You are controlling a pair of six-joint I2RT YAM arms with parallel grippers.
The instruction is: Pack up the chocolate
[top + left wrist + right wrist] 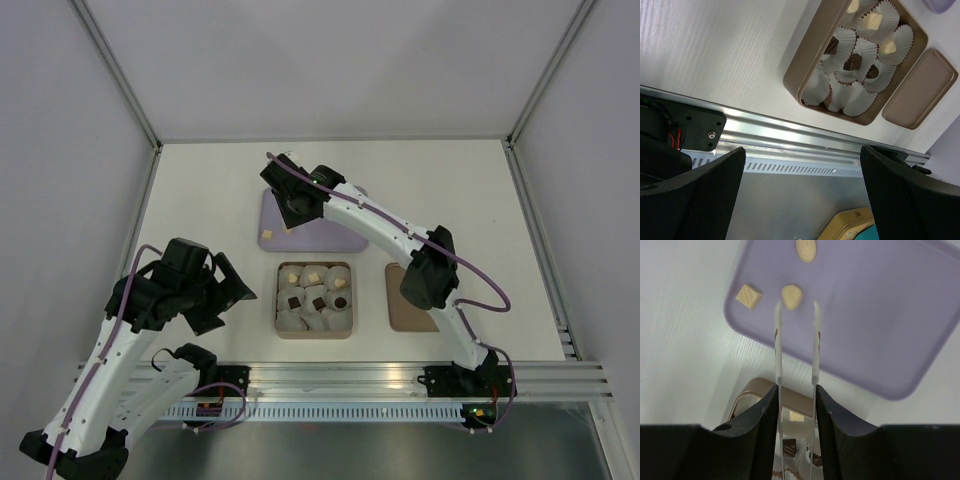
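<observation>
so the left gripper [802, 195] is hanging back by the near edge, jaws gaping wide on nothing, well apart from the loose pieces. The box [279, 300] in the middle is already holding six chocolates [293, 302] in paper cups [815, 90]. Further out, the right gripper [796, 390] is pinching white tweezers [777, 340], tips standing apart, over the purple tray [890, 315]. The cream chocolate [791, 296] is lying just past the tips, slightly toward the left-hand one in the wrist view, so I'm guessing a short nudge forward before squeezing
</observation>
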